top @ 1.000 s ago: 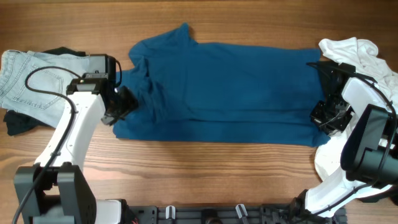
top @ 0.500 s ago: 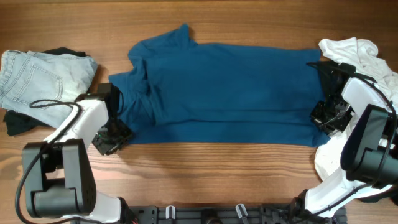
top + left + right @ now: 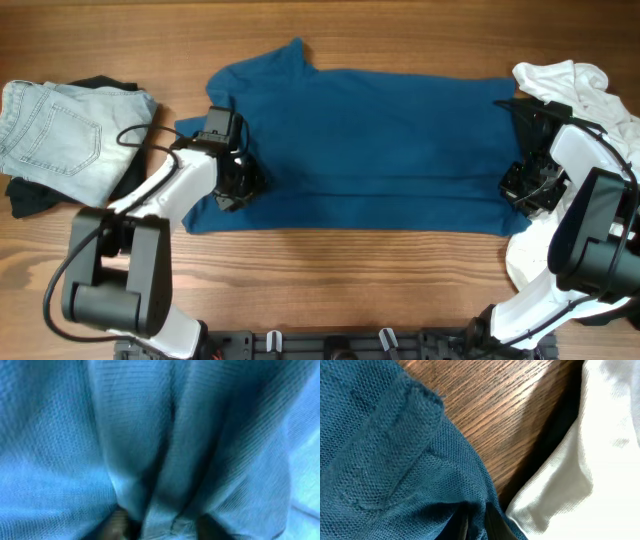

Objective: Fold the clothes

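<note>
Your shirt (image 3: 380, 140) lies spread across the middle of the table (image 3: 350, 290), sleeves to your left and hem to your right. Your left gripper (image 3: 238, 185) sits on the shirt's left part, near the lower sleeve. In the left wrist view the cloth gathers into a ridge that runs down between the fingertips, and the jaws, still partly open, are closing on a fold of shirt. Your right gripper (image 3: 520, 185) is at the hem's lower right corner, and its wrist view shows the jaws narrow, with the shirt's edge between them. Jeans (image 3: 60, 135) lie far left on a black garment (image 3: 30, 200). A white garment (image 3: 570, 85) is bunched at the far right, just beside the hem.
</note>
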Robot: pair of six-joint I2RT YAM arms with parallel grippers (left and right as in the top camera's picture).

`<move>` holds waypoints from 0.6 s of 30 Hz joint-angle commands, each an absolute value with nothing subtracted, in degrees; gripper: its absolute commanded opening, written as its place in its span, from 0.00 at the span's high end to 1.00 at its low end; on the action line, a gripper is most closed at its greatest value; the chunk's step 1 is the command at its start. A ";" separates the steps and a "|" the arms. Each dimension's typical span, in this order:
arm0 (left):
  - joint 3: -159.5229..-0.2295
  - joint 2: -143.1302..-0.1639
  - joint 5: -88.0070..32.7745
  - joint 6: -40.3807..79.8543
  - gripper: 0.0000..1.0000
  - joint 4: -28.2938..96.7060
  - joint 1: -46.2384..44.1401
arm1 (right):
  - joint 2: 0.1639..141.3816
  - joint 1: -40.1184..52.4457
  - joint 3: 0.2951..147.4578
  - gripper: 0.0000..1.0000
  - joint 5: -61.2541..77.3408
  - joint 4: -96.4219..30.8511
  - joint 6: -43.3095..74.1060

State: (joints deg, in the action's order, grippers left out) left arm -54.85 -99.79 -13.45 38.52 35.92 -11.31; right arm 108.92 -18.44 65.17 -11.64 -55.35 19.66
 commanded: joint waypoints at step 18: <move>-55.94 -96.66 1.54 33.50 0.40 40.01 -7.70 | 111.87 -18.76 63.29 0.88 -0.95 -51.51 15.00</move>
State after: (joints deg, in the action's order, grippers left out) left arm -59.70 -97.47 -7.68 34.61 40.47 -8.01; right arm 108.86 -19.03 65.12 -10.09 -54.92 17.63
